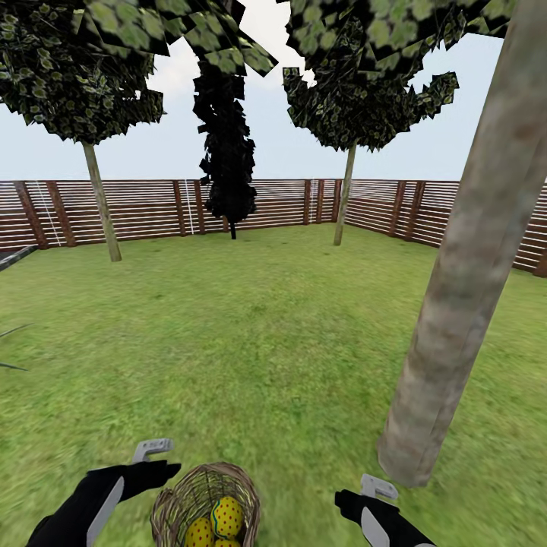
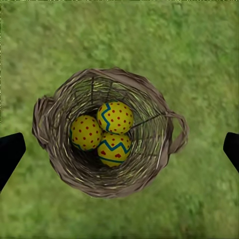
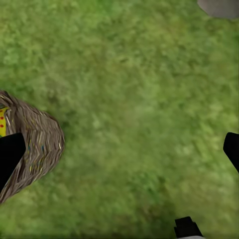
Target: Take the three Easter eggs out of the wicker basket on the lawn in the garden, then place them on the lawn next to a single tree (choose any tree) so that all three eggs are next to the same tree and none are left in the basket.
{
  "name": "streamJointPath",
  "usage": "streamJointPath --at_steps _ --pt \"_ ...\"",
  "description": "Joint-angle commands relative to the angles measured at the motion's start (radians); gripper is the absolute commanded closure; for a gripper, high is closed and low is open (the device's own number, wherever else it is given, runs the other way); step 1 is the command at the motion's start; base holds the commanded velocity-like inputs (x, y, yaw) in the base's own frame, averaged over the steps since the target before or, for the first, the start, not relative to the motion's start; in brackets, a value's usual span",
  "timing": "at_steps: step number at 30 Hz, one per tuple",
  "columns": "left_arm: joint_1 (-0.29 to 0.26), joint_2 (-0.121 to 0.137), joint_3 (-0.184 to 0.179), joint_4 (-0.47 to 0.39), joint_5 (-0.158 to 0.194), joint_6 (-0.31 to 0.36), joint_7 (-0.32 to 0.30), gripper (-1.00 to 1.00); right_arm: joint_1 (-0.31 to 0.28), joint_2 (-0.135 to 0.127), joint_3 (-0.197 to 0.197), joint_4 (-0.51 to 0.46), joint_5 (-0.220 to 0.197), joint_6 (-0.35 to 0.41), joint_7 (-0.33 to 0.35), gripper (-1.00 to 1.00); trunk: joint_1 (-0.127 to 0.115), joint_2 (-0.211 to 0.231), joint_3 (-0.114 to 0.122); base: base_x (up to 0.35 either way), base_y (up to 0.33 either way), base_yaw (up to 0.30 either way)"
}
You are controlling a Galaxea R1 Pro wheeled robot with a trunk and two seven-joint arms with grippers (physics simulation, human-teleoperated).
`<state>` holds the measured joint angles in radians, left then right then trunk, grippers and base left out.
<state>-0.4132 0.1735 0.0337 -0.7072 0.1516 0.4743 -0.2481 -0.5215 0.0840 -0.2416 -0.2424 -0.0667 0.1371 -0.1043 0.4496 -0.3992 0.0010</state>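
Brown woven wicker basket (image 2: 107, 132) sits on the lawn (image 1: 251, 334), at the bottom of the head view between the two arms. All three Easter eggs lie inside it, touching one another: a yellow egg with red dots (image 2: 85, 132), a yellow egg with red dots and a blue zigzag line (image 2: 115, 117), and a yellow egg with a blue zigzag band and red marks (image 2: 114, 149). Small loop handles at the rim on two opposite sides.

Left gripper (image 2: 119, 149) hangs above the basket, spread wide, one black fingertip at each edge of the left wrist view; nothing held. In the head view it is just beside the basket's left rim.

Right gripper (image 3: 119, 149) also spread wide and holding nothing, over bare grass. Basket wall near one of its fingertips in the right wrist view.

Thick mottled grey-brown tree trunk (image 1: 467, 258) stands near the basket, ahead and to the right, its base on the grass beyond the right arm. Two thinner-trunked leafy trees and one narrow, almost black tree (image 1: 226, 152) stand farther off by the brown slatted fence (image 1: 152, 209).
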Motion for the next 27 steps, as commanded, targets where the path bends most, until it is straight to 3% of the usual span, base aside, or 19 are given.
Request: streamJointPath --at_steps 1,16,27 --pt "-0.005 -0.001 0.002 0.012 0.008 -0.007 -0.001 -1.00 0.001 0.000 0.002 -0.002 -0.007 0.006 -0.005 -1.00 0.000 -0.001 0.000 0.000 0.000 0.000" --pt "-0.012 -0.002 0.002 0.060 0.008 -0.072 -0.002 -1.00 0.000 0.002 0.004 -0.002 -0.007 0.006 -0.005 -1.00 0.000 -0.001 0.000 0.000 0.000 0.000" --pt "-0.012 -0.006 0.002 0.061 0.008 -0.097 0.008 -1.00 0.001 0.003 0.004 -0.002 -0.005 0.006 -0.005 -1.00 0.043 -0.078 -0.035 0.000 0.000 0.000"
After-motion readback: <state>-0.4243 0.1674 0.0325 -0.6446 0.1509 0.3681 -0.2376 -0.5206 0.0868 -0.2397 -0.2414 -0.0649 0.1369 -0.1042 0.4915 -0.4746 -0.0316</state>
